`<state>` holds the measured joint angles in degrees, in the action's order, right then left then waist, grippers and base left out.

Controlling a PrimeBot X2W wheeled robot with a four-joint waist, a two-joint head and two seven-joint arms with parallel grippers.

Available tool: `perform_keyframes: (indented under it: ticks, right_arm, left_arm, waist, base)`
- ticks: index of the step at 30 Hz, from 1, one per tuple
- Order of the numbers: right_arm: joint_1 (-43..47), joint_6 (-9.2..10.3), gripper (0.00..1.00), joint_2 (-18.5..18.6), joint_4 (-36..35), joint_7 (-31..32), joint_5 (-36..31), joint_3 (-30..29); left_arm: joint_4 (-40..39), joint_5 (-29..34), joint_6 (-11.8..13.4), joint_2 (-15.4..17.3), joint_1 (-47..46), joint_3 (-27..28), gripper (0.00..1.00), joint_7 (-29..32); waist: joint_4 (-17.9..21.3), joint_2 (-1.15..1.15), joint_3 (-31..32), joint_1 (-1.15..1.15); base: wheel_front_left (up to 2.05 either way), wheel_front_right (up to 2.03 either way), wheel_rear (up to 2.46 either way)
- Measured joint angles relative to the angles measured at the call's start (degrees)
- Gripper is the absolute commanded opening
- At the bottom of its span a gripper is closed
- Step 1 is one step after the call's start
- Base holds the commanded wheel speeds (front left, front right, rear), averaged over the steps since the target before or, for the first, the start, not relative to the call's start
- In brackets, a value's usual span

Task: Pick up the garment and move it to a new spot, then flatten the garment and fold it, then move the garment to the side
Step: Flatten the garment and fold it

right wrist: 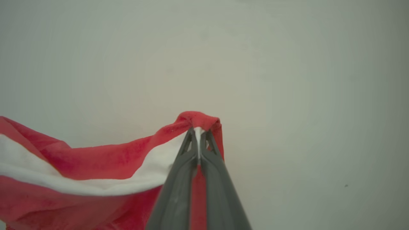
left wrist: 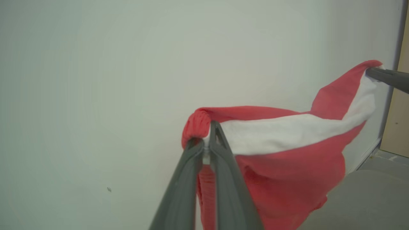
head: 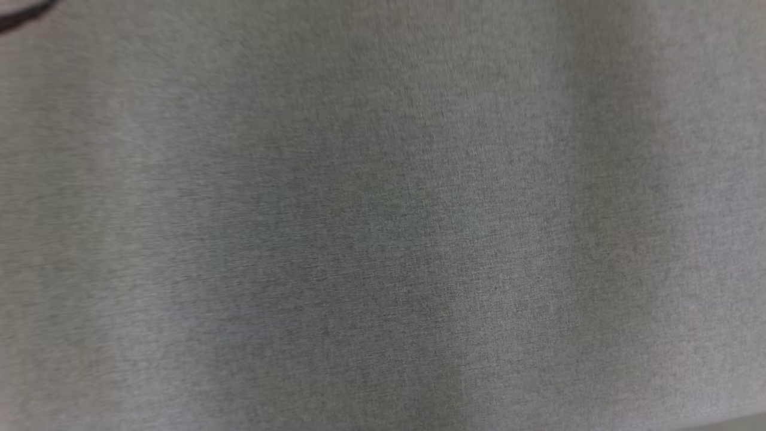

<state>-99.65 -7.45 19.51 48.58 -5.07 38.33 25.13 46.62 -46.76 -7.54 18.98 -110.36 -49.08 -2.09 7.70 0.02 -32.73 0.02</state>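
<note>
The garment point(left wrist: 287, 166) is red with a white inner band and hangs in the air between my two grippers, in front of a pale wall. My left gripper point(left wrist: 207, 140) is shut on one bunched red corner of it. Across the sagging top edge, the right gripper's dark fingers point(left wrist: 386, 76) pinch the far corner at the upper right of the left wrist view. In the right wrist view my right gripper point(right wrist: 198, 132) is shut on a red corner, and the garment point(right wrist: 80, 179) droops away to the lower left.
The head view looks down on a blurred grey fabric surface point(head: 383, 227) with a dark cable point(head: 24, 15) at the top left. A grey table edge point(left wrist: 367, 201) and a beige panel point(left wrist: 399, 111) show at the right of the left wrist view.
</note>
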Motion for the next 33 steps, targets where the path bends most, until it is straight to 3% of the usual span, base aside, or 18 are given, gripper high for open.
perform_keyframes:
  ticks: [9, 15, 25, 33]
  right_arm:
    - [-0.94, 0.00, 0.00, -0.90, 3.49, -3.91, 1.52, 4.42]
    - [4.49, 0.00, 0.00, -0.46, 3.33, -6.90, 4.10, 7.26]
    - [23.14, 0.00, 0.00, 1.31, -2.23, -8.73, 8.75, 11.36]
    - [40.85, 0.00, 0.00, 3.26, -10.26, -9.14, 10.84, 13.50]
  left_arm:
    - [2.57, -4.09, 0.00, 1.30, -0.83, -6.38, 0.00, -2.97]
    - [1.02, -7.94, 0.00, 2.22, 4.80, -9.35, 0.00, -8.26]
    - [-7.64, -13.88, 0.02, 6.83, 26.16, -8.99, 0.00, -12.78]
    - [-21.71, -11.43, 4.94, 8.06, 48.91, -2.26, 0.00, -12.94]
  waist:
    - [2.45, 0.00, -5.73, -0.01]
    - [3.45, 0.00, -5.67, -0.01]
    - [3.15, -0.02, 1.52, -0.04]
    - [2.58, -0.03, 8.30, -0.04]
  base:
    - [0.00, 0.00, 0.00]
    - [0.00, 0.00, 0.00]
    - [0.00, 0.00, 0.00]
    - [0.00, 0.00, 0.00]
